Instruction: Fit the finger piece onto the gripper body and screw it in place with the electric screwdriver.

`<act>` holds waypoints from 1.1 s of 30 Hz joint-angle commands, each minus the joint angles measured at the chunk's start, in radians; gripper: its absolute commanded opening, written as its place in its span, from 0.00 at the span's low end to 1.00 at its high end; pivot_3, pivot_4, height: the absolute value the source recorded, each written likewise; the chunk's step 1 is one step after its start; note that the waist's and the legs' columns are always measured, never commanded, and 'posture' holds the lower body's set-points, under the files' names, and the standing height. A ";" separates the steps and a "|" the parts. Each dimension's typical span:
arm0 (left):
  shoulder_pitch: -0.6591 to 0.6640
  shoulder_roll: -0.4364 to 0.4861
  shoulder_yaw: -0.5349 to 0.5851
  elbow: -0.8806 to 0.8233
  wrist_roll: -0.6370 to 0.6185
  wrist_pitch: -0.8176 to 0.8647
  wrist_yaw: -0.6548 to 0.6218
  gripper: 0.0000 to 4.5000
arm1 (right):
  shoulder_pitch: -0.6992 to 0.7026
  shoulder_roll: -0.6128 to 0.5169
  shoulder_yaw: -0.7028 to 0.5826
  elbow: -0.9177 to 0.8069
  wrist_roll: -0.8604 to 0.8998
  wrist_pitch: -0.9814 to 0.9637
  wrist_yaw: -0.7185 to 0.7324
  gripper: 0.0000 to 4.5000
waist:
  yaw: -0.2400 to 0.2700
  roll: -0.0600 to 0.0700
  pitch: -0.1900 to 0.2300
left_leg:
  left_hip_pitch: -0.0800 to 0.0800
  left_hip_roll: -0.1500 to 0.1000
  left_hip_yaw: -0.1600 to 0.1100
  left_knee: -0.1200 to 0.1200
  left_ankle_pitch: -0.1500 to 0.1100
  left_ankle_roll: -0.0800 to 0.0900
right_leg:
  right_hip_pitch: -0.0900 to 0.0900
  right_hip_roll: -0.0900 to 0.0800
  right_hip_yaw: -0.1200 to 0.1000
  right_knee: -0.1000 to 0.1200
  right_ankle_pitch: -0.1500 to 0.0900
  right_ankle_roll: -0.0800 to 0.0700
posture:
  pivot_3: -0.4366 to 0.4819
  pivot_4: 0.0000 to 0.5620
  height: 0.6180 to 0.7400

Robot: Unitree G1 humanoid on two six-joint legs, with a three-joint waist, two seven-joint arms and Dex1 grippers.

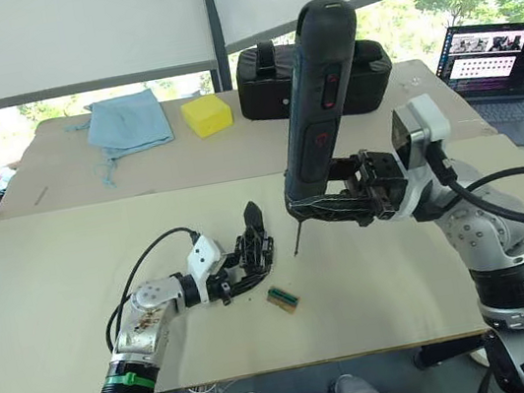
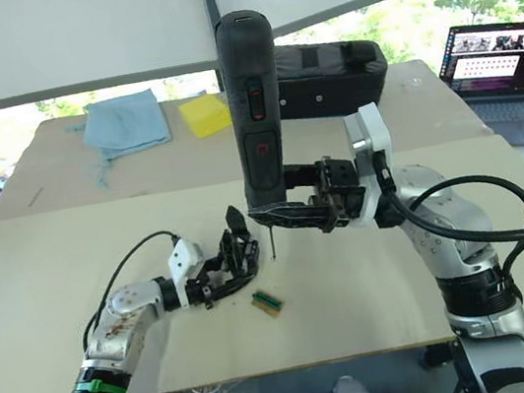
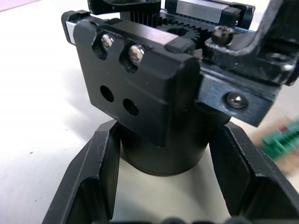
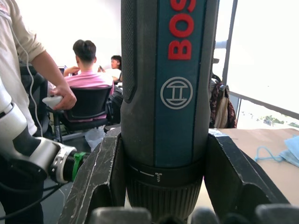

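The gripper body [image 1: 251,253] rests on the table [image 1: 405,283] left of centre, and my left gripper [image 1: 241,267] is shut on its round base [image 3: 163,158]. A black pointed finger [image 1: 254,220] stands up from the body; I cannot tell whether this is the finger piece. The left wrist view shows a black block [image 3: 140,88] on the body with two screws and two bare holes. My right gripper [image 1: 348,201] is shut on the lower end of the electric screwdriver [image 1: 318,98]. It holds the screwdriver nearly upright, and the bit [image 1: 297,239] points down just right of the body.
A small green-and-brown block [image 1: 281,299] lies on the table just in front of the body. At the back are a blue cloth [image 1: 130,121], a yellow block [image 1: 206,115] and a black bag [image 1: 376,69]. A laptop [image 1: 498,59] stands far right. People [image 4: 88,70] sit behind.
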 commanded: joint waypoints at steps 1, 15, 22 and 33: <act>-0.046 0.017 -0.005 0.053 -0.013 -0.077 -0.099 0.51 | -0.003 -0.019 -0.043 -0.042 0.024 -0.005 0.010 0.42 | 0.000 0.000 0.000 | 0.000 0.000 0.000 0.000 0.000 0.000 | 0.000 0.000 0.000 0.000 0.000 0.000 | 0.48 0.27 1.00; -0.062 0.005 0.012 0.160 0.000 -0.145 -0.124 0.99 | 0.014 -0.030 -0.045 -0.058 0.031 0.006 0.004 0.42 | -0.001 0.000 0.000 | 0.000 0.000 0.000 0.000 0.000 0.000 | 0.000 0.000 0.000 0.000 0.000 0.000 | 0.48 0.27 1.00; 0.021 0.014 0.064 0.019 -0.025 -0.113 -0.037 0.99 | 0.023 -0.033 -0.050 -0.052 0.031 0.001 0.018 0.42 | -0.004 0.000 0.000 | 0.000 0.001 0.000 0.000 0.000 0.000 | 0.000 0.000 0.000 0.000 0.000 0.000 | 0.48 0.27 1.00; 0.141 -0.028 0.031 -0.226 0.003 0.023 0.131 0.99 | 0.032 -0.026 -0.049 -0.049 0.029 -0.004 0.034 0.42 | 0.003 0.000 0.000 | -0.001 0.000 0.000 0.000 0.000 0.000 | 0.000 -0.001 0.000 0.000 0.000 0.001 | 0.48 0.27 1.00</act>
